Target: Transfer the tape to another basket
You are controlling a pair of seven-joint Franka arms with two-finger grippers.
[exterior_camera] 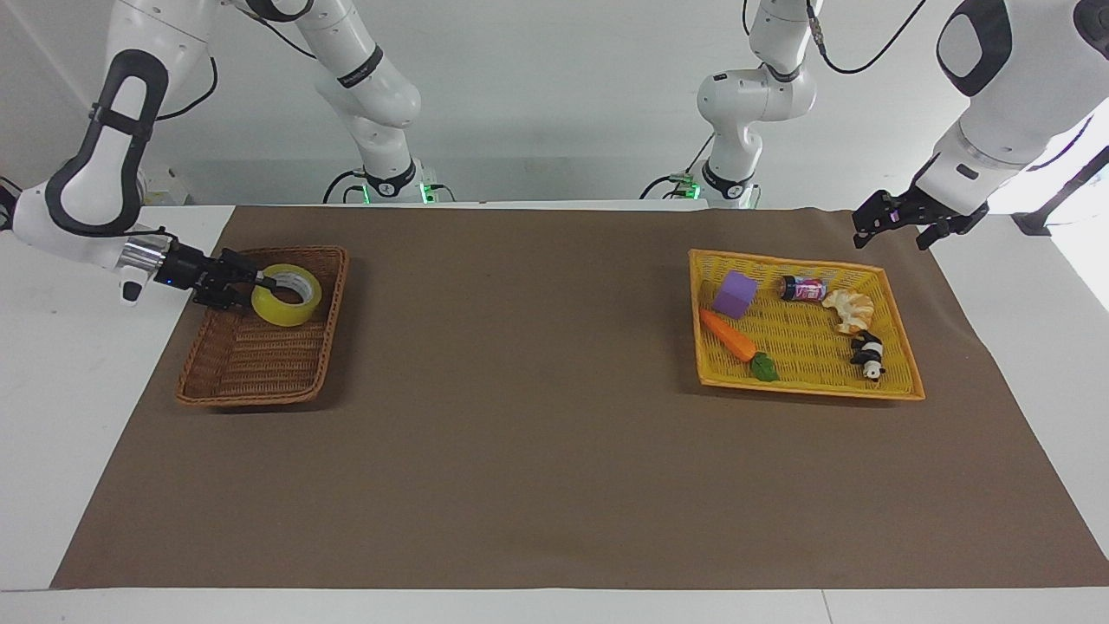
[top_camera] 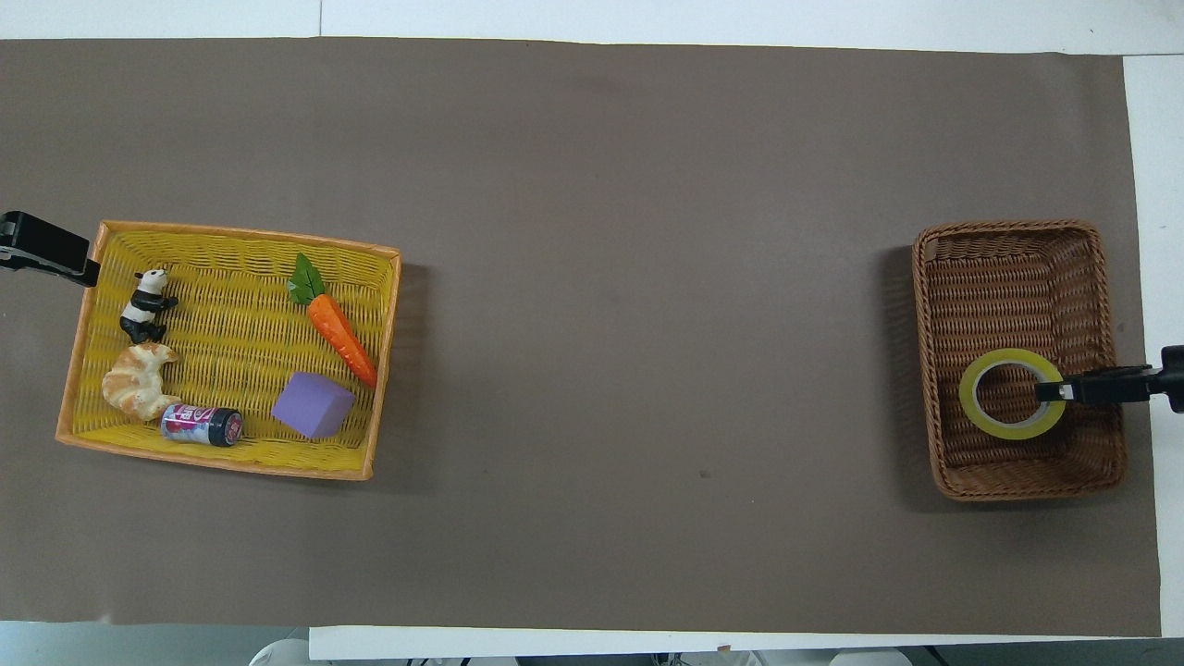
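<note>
The yellow tape roll [exterior_camera: 283, 310] is in the brown wicker basket [exterior_camera: 251, 399], at the end nearer the robots. It lies flat, hole upward. My right gripper [exterior_camera: 257, 282] reaches over the basket's rim and is opening around the tape's wall, one finger inside the ring. In the overhead view the tape [top_camera: 970, 407] sits in the basket [top_camera: 1008, 227] with the right gripper [top_camera: 1050, 391] on its rim. I cannot tell whether the tape rests on the basket's floor. My left gripper [exterior_camera: 892, 227] is open and empty, up over the mat beside the yellow tray's corner [top_camera: 46, 259].
The flat yellow tray [exterior_camera: 806, 390] at the left arm's end holds a carrot [exterior_camera: 729, 336], a purple block [exterior_camera: 735, 294], a small can [exterior_camera: 803, 289], a croissant [exterior_camera: 849, 308] and a toy panda [exterior_camera: 867, 355]. The brown mat between the two containers is bare.
</note>
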